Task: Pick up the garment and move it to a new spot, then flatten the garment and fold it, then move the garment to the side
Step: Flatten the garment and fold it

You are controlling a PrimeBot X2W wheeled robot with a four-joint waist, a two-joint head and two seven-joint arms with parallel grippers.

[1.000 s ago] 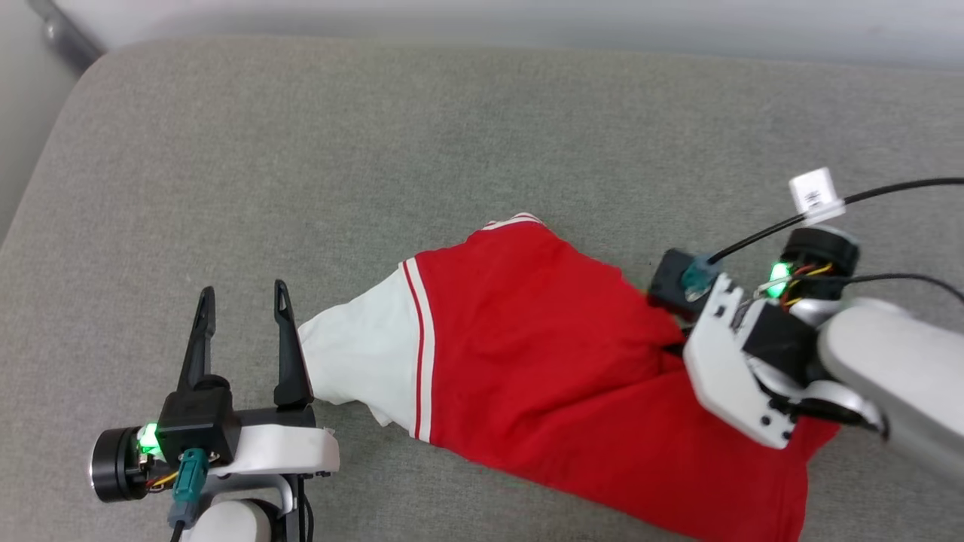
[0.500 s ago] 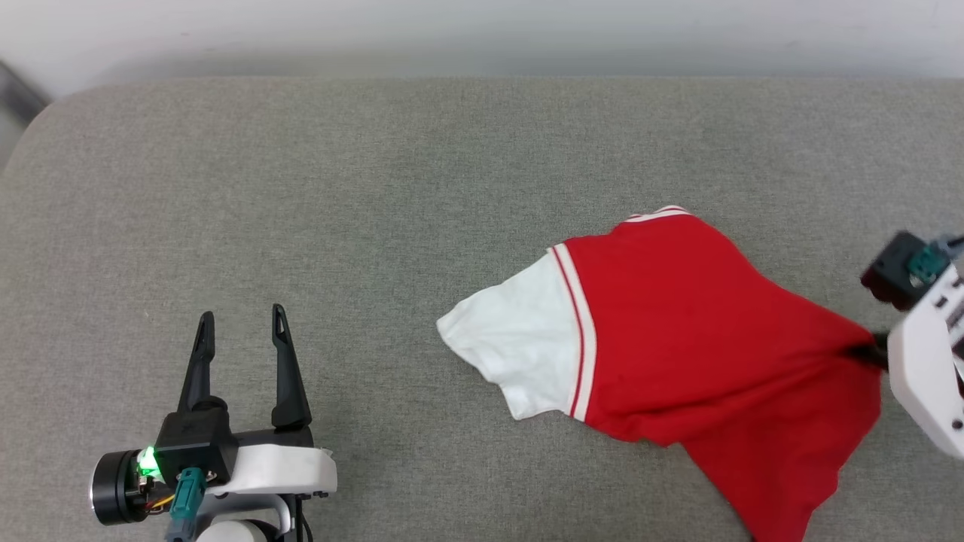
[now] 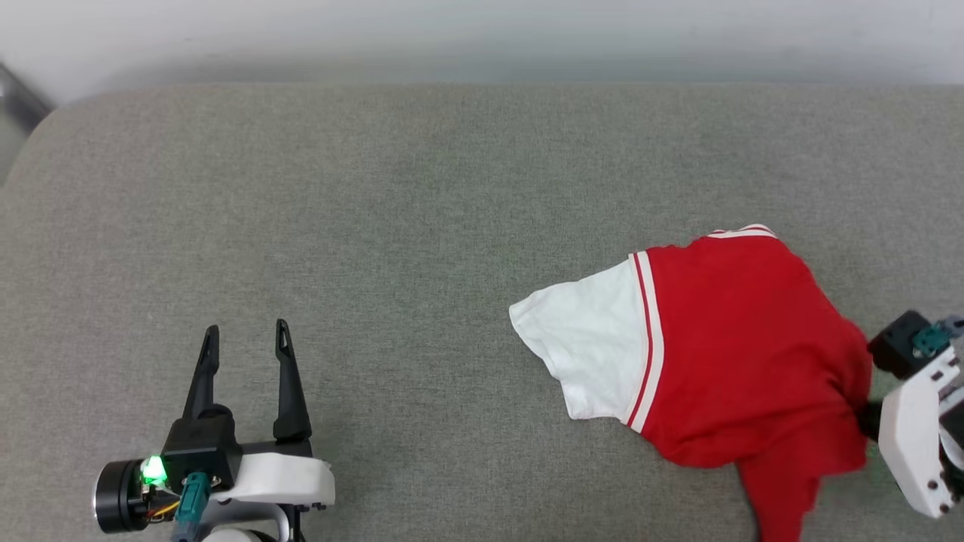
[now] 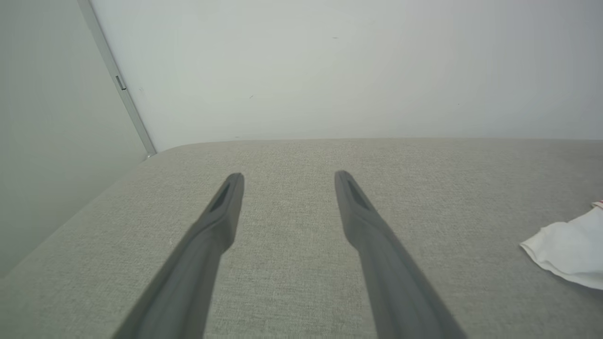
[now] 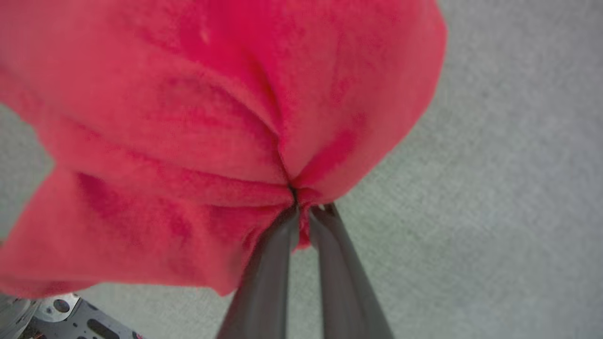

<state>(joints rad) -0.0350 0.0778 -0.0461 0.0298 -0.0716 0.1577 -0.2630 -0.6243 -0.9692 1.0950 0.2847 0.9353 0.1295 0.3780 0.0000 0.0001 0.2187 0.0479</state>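
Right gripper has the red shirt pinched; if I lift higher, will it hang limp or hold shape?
Probably limp: the garment bunches into folds at the right gripper. Its white sleeve lies on the cushion, so it will likely drag.

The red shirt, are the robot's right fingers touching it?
Touching. In the right wrist view, the right gripper has its fingers pinched shut on a bunched fold of the red shirt.

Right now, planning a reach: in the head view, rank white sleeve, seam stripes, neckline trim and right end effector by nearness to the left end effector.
From the left end effector:
1. White sleeve, pointing left.
2. Seam stripes, just beyond.
3. Neckline trim, far edge.
4. Right end effector, far right, gripping the garment.
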